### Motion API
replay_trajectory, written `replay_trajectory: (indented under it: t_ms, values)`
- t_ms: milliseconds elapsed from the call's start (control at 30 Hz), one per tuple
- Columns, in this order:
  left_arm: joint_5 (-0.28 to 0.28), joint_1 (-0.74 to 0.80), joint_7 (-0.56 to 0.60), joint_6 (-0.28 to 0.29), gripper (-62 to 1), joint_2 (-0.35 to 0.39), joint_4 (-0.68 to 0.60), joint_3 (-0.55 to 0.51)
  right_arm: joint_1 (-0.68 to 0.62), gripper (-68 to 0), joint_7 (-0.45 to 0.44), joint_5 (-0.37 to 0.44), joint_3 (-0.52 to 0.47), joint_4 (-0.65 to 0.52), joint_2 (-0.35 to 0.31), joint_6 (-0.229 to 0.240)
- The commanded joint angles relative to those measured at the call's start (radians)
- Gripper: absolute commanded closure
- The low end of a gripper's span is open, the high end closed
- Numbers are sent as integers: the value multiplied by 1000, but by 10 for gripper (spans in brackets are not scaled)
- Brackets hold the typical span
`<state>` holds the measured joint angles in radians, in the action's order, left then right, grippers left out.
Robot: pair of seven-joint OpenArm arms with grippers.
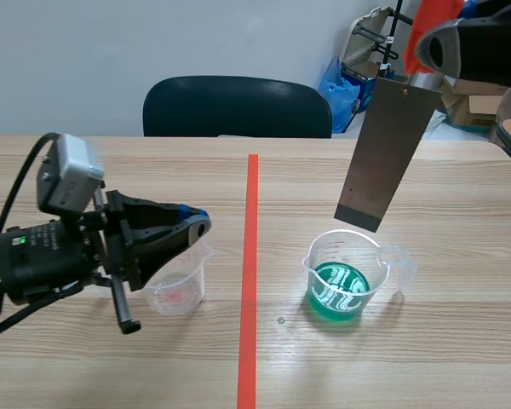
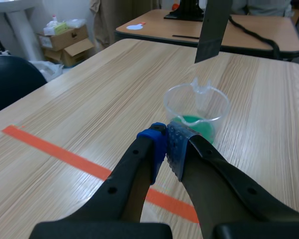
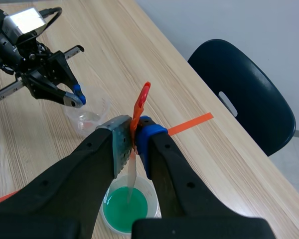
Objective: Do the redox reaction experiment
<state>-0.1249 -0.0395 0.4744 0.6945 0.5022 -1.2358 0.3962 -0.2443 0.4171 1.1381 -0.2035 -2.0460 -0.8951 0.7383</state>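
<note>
A clear beaker of green liquid (image 1: pixel 342 292) (image 2: pixel 196 106) (image 3: pixel 127 211) stands right of the tape line. A grey metal sheet (image 1: pixel 388 153) (image 2: pixel 212 27) (image 3: pixel 131 175) hangs upright over it, its lower edge just above the rim. My right gripper (image 1: pixel 433 44) (image 3: pixel 134 137) is shut on the sheet's orange handle (image 3: pixel 141 102). A smaller clear beaker (image 1: pixel 177 290) (image 3: pixel 92 112) with a faint reddish trace stands left of the line. My left gripper (image 1: pixel 200 227) (image 2: pixel 166 144) (image 3: pixel 75 97) is shut with nothing seen between its pads, its tips over that beaker's rim.
An orange tape line (image 1: pixel 250 281) runs down the middle of the wooden table. A dark chair (image 1: pixel 237 106) (image 3: pixel 244 94) stands behind the far edge. Boxes and a blue bag (image 1: pixel 339 81) sit on the floor at the back right. Another table (image 2: pixel 249 31) stands beyond.
</note>
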Motion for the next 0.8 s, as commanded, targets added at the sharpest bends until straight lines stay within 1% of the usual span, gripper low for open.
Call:
replay_trajectory:
  t_ms: [0,67,333,467,567,767]
  values:
    - [-14,-22,-8,2,-19,-26,5,10,12,-8,-15,15,-13,-8,-16,7]
    - [-14,-47,-30,2,-19,-57,27,36,12,-8,-15,15,-13,-8,-16,7]
    - [-14,-124,-32,2,-19,-165,112,114,12,-8,-15,15,-13,-8,-16,7]
    - [-13,-154,-84,2,-19,-210,133,134,12,-8,-16,15,-13,-8,-16,7]
    - [-13,-166,-92,2,-19,-235,142,144,12,-8,-16,15,-13,-8,-16,7]
    - [-13,-174,-113,2,-19,-264,142,144,12,-8,-16,15,-13,-8,-16,7]
